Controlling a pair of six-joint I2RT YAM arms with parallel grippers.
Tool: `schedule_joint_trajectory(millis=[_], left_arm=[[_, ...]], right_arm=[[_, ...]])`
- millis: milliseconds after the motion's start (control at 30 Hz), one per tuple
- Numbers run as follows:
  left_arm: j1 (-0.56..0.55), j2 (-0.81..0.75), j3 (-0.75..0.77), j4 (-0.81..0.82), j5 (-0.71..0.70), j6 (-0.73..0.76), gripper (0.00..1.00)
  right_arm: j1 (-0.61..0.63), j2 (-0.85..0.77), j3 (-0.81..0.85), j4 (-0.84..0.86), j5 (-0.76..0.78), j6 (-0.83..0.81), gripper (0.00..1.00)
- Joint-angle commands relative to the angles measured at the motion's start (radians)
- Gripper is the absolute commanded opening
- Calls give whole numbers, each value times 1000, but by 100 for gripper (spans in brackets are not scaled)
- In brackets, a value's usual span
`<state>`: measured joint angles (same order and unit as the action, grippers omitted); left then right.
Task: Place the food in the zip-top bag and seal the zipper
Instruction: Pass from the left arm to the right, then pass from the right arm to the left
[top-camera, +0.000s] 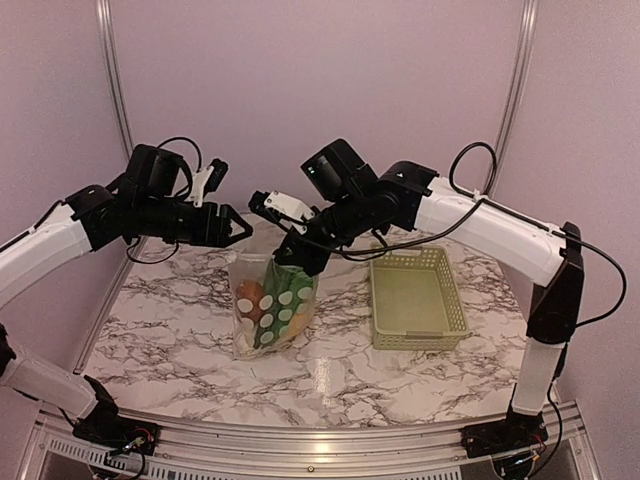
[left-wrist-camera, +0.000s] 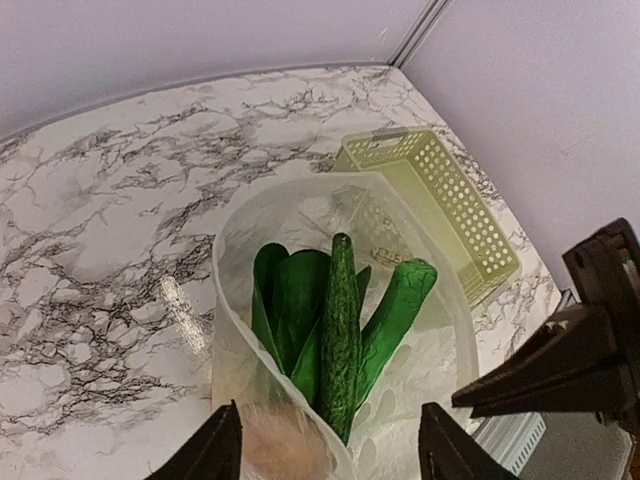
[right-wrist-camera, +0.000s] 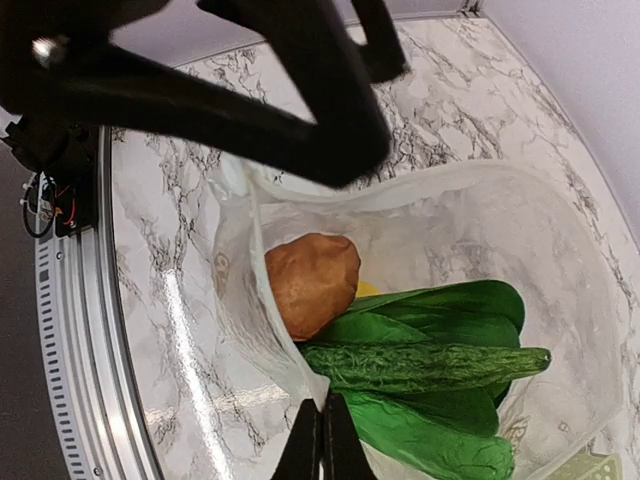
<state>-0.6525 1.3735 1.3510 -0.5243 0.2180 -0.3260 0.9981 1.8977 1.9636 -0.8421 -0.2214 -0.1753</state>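
Bag (top-camera: 268, 305) stands upright at the table's (top-camera: 180, 330) centre, mouth open. Inside are a cucumber (left-wrist-camera: 340, 320), greens (left-wrist-camera: 290, 300) and a brown round piece (right-wrist-camera: 312, 282). Right gripper (right-wrist-camera: 322, 432) is clamped on the bag's rim. Left gripper (left-wrist-camera: 330, 445) has its fingers spread and grips nothing.

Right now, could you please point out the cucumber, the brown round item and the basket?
cucumber (left-wrist-camera: 340, 330): left wrist view, middle of its bumpy body.
brown round item (right-wrist-camera: 312, 282): right wrist view, centre of its rounded side.
basket (top-camera: 415, 312): top external view, bare floor.
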Motion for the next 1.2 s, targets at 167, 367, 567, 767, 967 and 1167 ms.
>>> schedule_joint_trajectory(millis=[167, 367, 567, 767, 967, 1167], left_arm=[[3, -578, -456, 191, -22, -12, 72], [-5, -711, -636, 264, 28, -24, 62], [-53, -642, -697, 415, 71, 62, 53], [-124, -534, -669, 465, 48, 169, 55], [-139, -471, -651, 515, 45, 191, 50], [-160, -427, -659, 608, -36, 197, 41]], right_arm=[[-9, -23, -33, -45, 18, 11, 0], [-20, -28, -34, -32, -12, 30, 0], [-28, -18, -31, -19, -51, 51, 0], [-41, -5, -33, -12, -76, 74, 0], [-42, 3, -29, -8, -74, 86, 0], [-42, 3, -29, -2, -78, 101, 0]])
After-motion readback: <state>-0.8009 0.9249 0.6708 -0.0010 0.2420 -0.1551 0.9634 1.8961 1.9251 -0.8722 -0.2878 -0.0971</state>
